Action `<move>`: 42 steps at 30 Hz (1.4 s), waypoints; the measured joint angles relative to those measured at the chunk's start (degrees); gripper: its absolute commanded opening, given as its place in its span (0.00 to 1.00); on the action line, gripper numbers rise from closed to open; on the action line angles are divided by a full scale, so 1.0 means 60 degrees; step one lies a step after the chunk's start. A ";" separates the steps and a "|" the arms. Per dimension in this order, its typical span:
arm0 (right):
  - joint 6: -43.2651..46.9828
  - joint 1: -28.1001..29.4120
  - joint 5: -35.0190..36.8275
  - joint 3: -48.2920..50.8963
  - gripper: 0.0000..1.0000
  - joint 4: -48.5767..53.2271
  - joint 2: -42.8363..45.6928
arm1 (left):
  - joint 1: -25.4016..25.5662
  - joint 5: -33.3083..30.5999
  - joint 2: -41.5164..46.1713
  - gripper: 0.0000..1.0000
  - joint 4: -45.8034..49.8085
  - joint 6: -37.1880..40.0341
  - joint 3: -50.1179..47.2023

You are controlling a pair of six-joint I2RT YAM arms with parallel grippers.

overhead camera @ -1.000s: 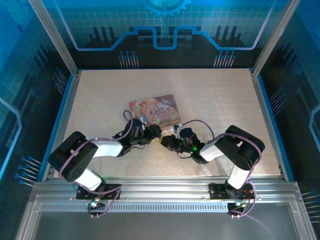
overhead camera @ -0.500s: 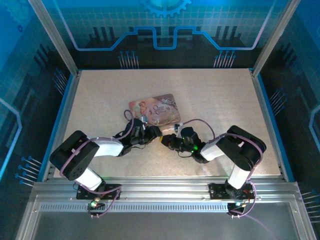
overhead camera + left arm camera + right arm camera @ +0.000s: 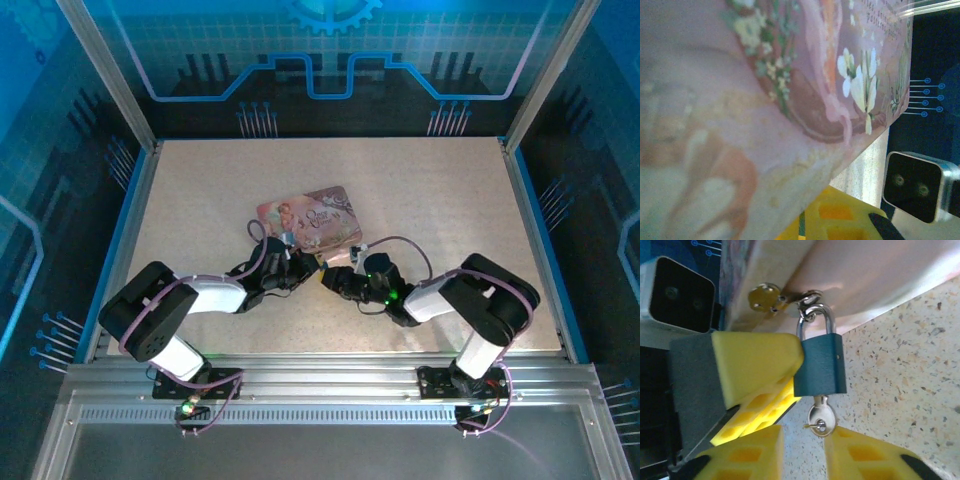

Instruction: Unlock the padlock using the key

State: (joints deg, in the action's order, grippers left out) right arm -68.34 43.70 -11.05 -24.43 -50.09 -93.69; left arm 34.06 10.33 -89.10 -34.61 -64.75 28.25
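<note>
While left fingers (image 3: 750, 360) sit closed beside the padlock (image 3: 820, 365), right fingers (image 3: 865, 460) gape around the key (image 3: 818, 421)

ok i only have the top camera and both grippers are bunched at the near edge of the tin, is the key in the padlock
observer: yes, the key sits in the keyhole at the bottom of the padlock
operator: is it unlocked
observer: looks locked, both legs of the shackle sit in the body, hooked through a ring on the tin
operator: right gripper holding the key
observer: no, the right gripper has its jaws apart with the key's head between the tips
</note>
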 measured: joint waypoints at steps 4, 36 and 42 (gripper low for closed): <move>0.0867 -0.0047 0.0229 0.0113 0.46 0.1188 0.1071 | 0.0029 0.0000 0.0127 0.06 0.0153 -0.0164 0.0000; 1.4990 0.2455 0.5599 -0.0175 0.71 0.5286 0.3821 | 0.0226 -0.0015 0.0812 0.02 0.0652 -0.1730 -0.0047; 1.5515 0.2470 0.6102 -0.0229 0.65 0.4339 0.2674 | 0.0226 -0.0015 0.0809 0.02 0.0637 -0.1767 -0.0047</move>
State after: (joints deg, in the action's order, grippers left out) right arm 24.75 58.52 25.56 -25.80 -24.05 -77.65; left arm 35.42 10.24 -84.25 -30.79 -75.35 27.97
